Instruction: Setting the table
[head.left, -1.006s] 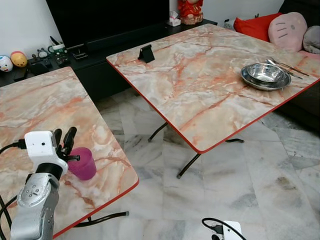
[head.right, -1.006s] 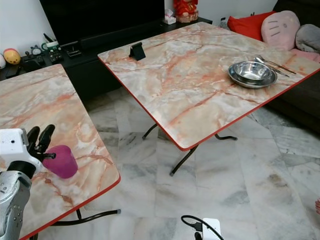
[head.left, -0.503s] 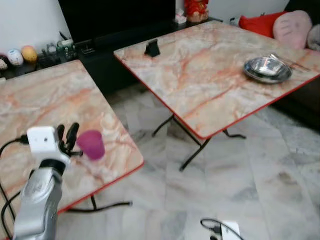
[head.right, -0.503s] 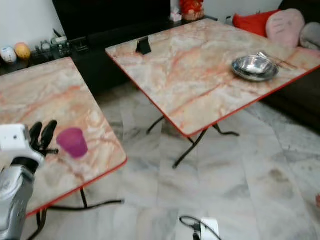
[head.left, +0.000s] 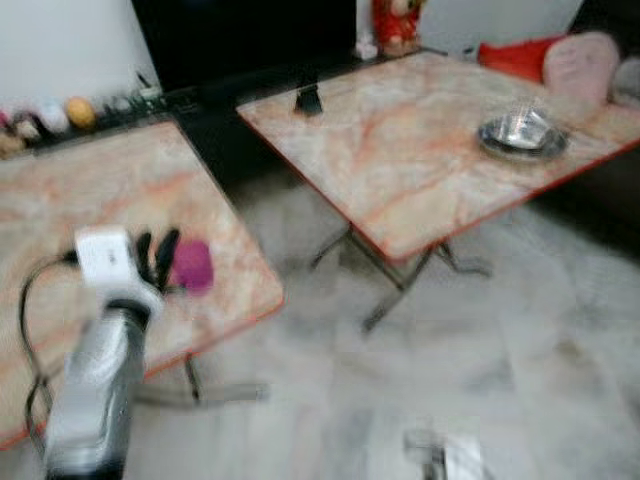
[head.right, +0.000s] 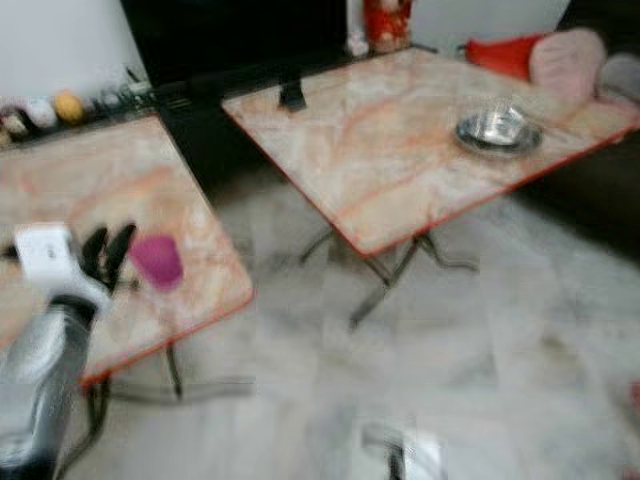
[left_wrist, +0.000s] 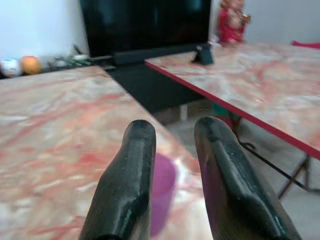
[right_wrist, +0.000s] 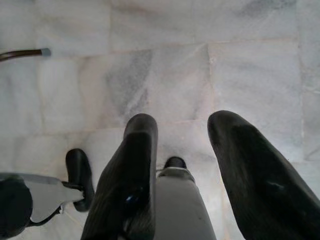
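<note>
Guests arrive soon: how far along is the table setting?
Done: steel bowls with cutlery sit on the far table. In hand: the left gripper is beside the purple cup on the near table, fingers open, no grip yet. Left: carrying the cup across.

The left arm (head.left: 95, 385) is raised in front of the body, silver forearm angled up and forward, with a white block at the wrist (head.left: 105, 258). The left gripper (head.left: 157, 258) points forward, its two black fingers (left_wrist: 131, 175) parted with a gap between them. The right gripper (right_wrist: 182, 170) hangs low, pointing down, its two black fingers (right_wrist: 135, 165) spread apart and holding nothing
</note>
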